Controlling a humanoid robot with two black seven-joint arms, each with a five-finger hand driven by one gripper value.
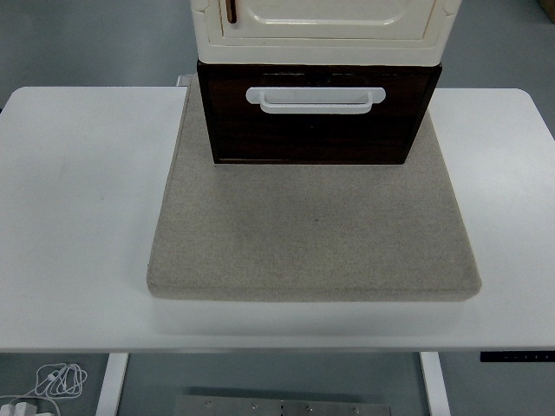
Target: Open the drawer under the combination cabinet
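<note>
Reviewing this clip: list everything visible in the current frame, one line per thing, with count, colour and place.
Table: one, white, fills most of the frame.
Mat: one, beige-grey, centred on the table.
Cabinet: one, cream, top centre, standing on the drawer unit.
Drawer: one, dark brown wood, under the cabinet, resting on the mat's far part.
Drawer handle: one, white, on the drawer front.
Cable: one bundle, white, on the floor at bottom left.
Control panel: one, dark, under the table's near edge at right.
Robot hand: none in view, left or right.
</note>
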